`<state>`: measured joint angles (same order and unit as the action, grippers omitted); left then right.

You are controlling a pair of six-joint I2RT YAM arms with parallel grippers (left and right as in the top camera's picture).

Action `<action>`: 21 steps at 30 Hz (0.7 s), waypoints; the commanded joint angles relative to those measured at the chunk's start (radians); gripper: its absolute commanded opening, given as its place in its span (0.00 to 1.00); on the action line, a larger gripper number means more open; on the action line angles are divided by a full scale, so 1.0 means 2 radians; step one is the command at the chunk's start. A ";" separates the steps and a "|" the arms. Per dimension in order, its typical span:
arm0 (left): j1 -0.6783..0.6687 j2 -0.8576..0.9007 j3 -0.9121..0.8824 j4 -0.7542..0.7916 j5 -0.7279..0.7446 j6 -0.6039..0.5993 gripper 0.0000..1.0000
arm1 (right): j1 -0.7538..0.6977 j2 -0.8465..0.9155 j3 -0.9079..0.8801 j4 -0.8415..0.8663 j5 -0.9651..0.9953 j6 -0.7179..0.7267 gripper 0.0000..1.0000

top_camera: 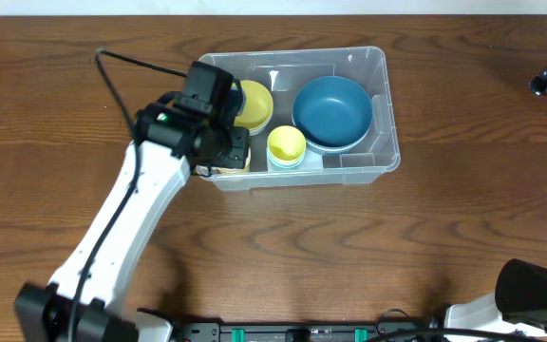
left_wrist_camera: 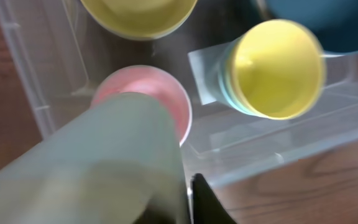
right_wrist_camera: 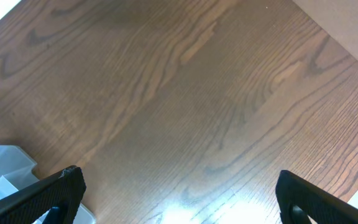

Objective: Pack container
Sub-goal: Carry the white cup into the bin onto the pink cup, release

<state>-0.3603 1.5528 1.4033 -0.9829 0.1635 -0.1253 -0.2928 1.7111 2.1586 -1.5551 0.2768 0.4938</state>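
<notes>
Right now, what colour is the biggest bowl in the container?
The bowl is blue; clearest overhead.

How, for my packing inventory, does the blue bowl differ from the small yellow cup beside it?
The blue bowl is dark and far wider; the yellow cup is bright and narrow. The blue bowl sits in a paler bowl, while the yellow cup is nested in a pale blue-green cup. Both stand open side up inside the clear container.
</notes>
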 commanded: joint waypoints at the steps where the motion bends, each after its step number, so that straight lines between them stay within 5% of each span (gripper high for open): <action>1: -0.001 0.025 0.004 0.002 -0.011 0.003 0.38 | -0.001 0.000 -0.001 -0.001 0.002 0.007 0.99; 5: -0.001 0.051 0.004 0.005 -0.011 0.003 0.51 | -0.001 0.000 -0.001 -0.001 0.002 0.007 0.99; 13: 0.002 0.037 0.012 -0.001 -0.011 -0.005 0.52 | -0.001 0.000 -0.001 -0.001 0.002 0.007 0.99; 21: 0.002 -0.094 0.017 -0.017 -0.011 -0.009 0.53 | -0.001 0.000 -0.001 -0.001 0.002 0.007 0.99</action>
<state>-0.3607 1.4811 1.4036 -1.0027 0.1501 -0.1337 -0.2928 1.7111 2.1586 -1.5547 0.2768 0.4938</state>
